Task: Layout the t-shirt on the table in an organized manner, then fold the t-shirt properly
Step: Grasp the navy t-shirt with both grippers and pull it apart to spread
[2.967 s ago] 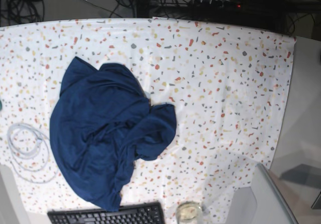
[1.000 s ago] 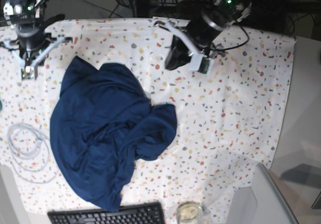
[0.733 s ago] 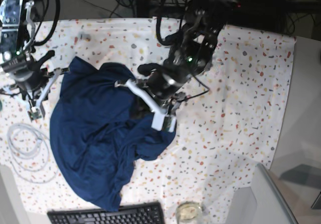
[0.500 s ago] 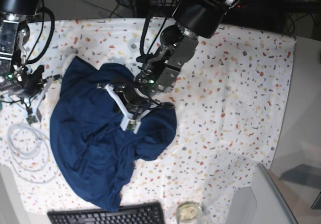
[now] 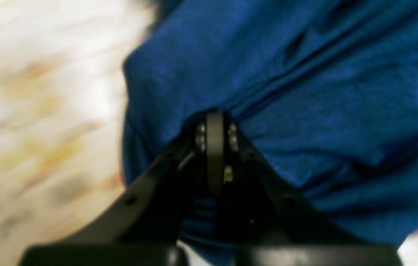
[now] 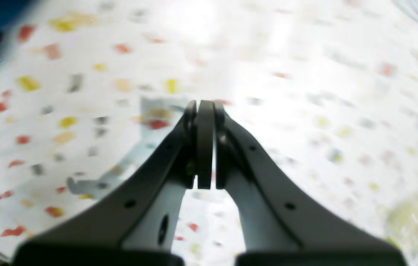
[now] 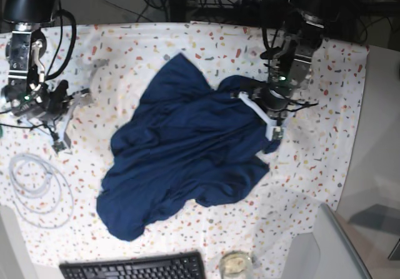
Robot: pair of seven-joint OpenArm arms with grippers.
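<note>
Spreading only begun: left gripper clamps the rumpled t-shirt mid-table; right gripper closed, empty; folding remains.

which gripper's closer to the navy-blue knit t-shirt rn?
Left. The left gripper is shut on the navy-blue knit t-shirt at its edge; the right gripper is shut, empty, apart over the speckled table.

Both end effectors closed.
</note>
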